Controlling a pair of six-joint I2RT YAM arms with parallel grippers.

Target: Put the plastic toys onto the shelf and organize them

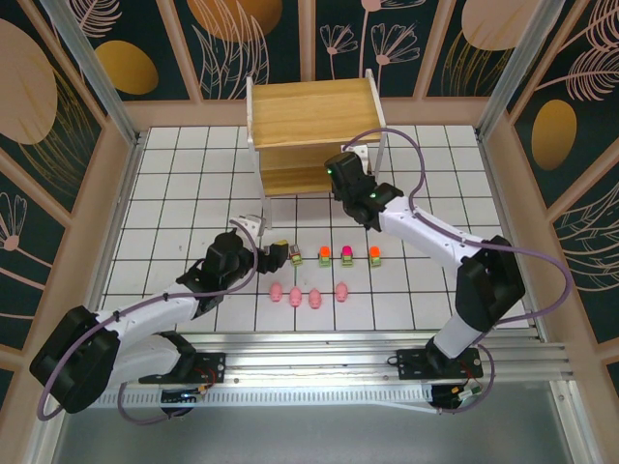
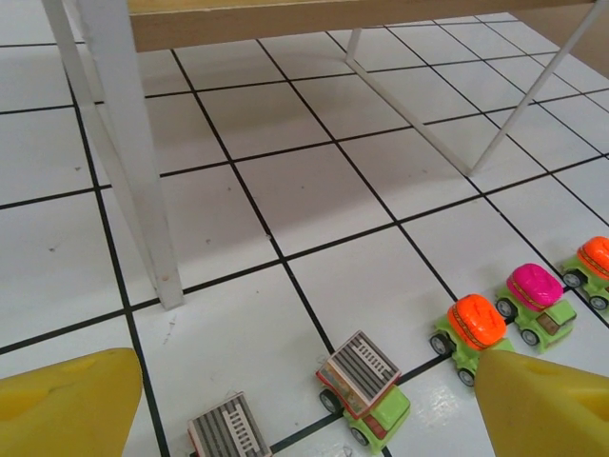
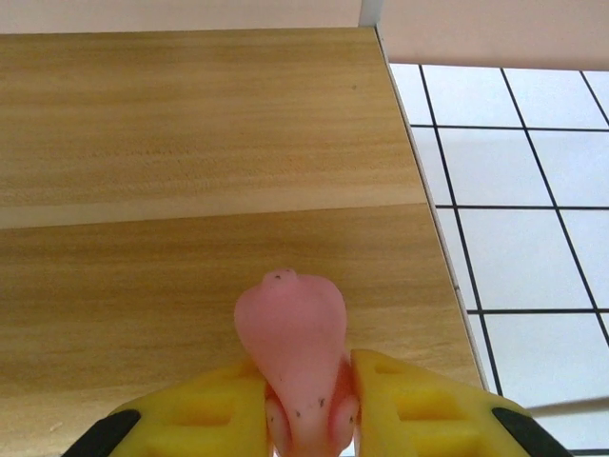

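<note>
Pinching a rounded pink plastic pig (image 3: 290, 333), my right jaws hovered over the light wooden shelf (image 3: 143, 124). Left jaws stood spread.

The shelf (image 3: 190, 124) boards look like light, fine-grained wood with a matt finish; its legs (image 2: 133, 162) are smooth white. The bench (image 2: 314, 190) is smooth, white and faintly scuffed. The pink pig (image 3: 293, 333) is smooth plastic with dark specks, the yellow fingers (image 3: 419, 400) matt plastic, the vehicles (image 2: 474, 324) glossy plastic.
</note>
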